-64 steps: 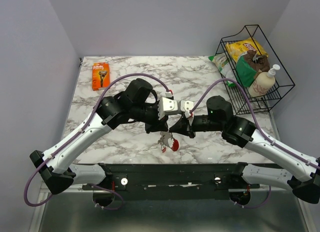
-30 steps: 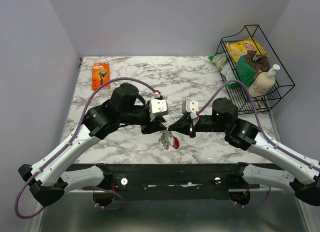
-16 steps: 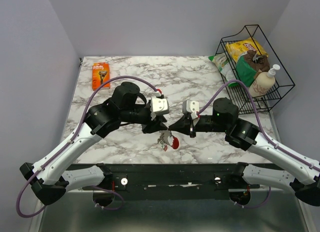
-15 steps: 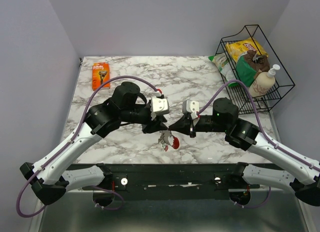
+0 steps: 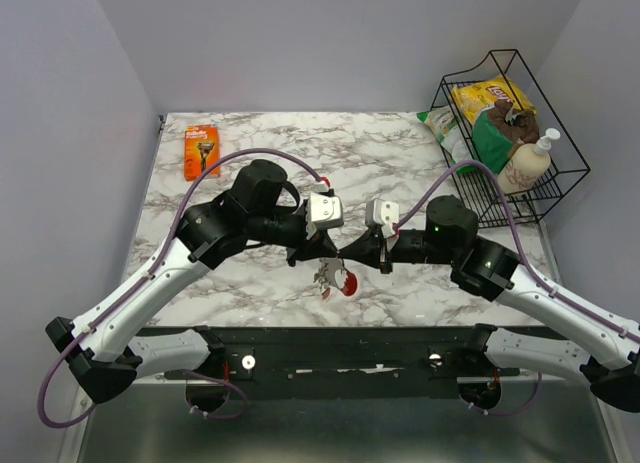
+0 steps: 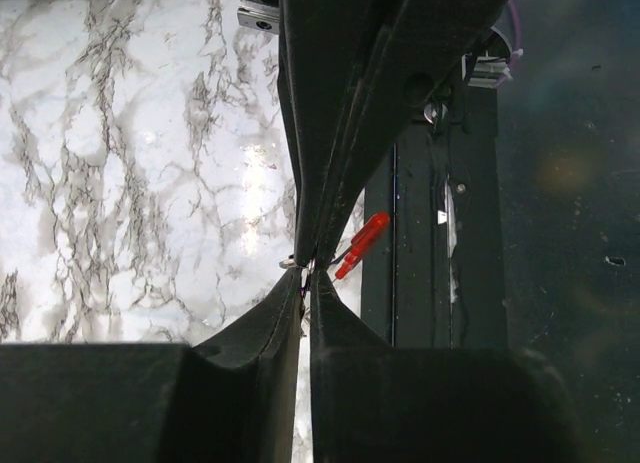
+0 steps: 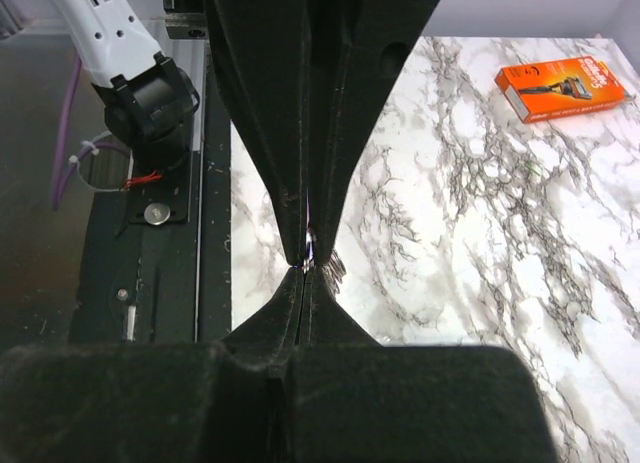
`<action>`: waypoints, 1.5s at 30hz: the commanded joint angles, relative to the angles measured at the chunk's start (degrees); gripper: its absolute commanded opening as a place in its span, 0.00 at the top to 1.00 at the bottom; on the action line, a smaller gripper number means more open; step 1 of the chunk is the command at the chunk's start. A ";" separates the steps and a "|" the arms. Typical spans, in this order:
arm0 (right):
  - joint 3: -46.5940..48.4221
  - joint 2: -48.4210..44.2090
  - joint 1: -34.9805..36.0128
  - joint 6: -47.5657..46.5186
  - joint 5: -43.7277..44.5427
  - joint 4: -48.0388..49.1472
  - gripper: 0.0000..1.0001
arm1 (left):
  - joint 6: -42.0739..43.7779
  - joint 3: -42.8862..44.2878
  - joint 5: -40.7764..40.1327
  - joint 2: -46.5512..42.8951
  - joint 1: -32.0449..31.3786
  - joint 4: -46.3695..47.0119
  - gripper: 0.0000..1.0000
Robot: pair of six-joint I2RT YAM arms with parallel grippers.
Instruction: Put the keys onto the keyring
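The work stood at the threading step. The left gripper and the right gripper met tip to tip well above the near part of the marble table. The keys, with their red tag, were just under that meeting point. The right fingers were pressed fully together. The left fingers stood closed, and whether they pinched anything I could not tell. The keyring was too small to make out. The next move, I think, called for very fine alignment of a key's hole with the ring's opening, without dropping the bunch.
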 commanded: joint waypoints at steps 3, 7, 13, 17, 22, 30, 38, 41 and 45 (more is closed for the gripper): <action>-0.14 -2.55 0.58 0.23 -0.76 2.73 0.99 | 1.04 1.84 -0.01 1.76 0.32 -1.60 1.00; 0.03 -2.73 0.58 0.32 -0.50 2.81 0.99 | 0.17 0.87 -0.18 1.32 0.32 -0.12 1.00; -1.02 -4.04 0.58 0.75 2.22 3.95 0.67 | -2.82 -4.04 -3.17 -2.62 0.32 7.26 1.00; -2.60 -6.42 0.58 1.37 5.47 6.15 0.37 | -5.55 -9.57 -4.49 -5.97 0.32 15.50 1.00; -4.45 -10.46 0.49 2.16 9.87 8.88 0.23 | -8.18 -16.61 -5.02 -11.84 0.32 26.24 1.00; -4.71 -10.64 0.49 1.90 8.74 9.23 0.30 | -12.49 -28.56 -0.81 -19.77 0.23 47.25 1.00; -2.26 -9.32 0.49 1.28 2.24 7.74 0.53 | -12.67 -34.54 2.63 -25.05 0.32 58.32 1.00; -1.20 -8.62 0.49 0.93 -0.49 6.51 0.53 | -13.46 -35.77 3.24 -26.10 0.41 61.14 1.00; -0.23 -8.09 0.58 0.67 -2.08 5.80 0.52 | -13.55 -35.52 4.30 -26.45 0.41 61.41 1.00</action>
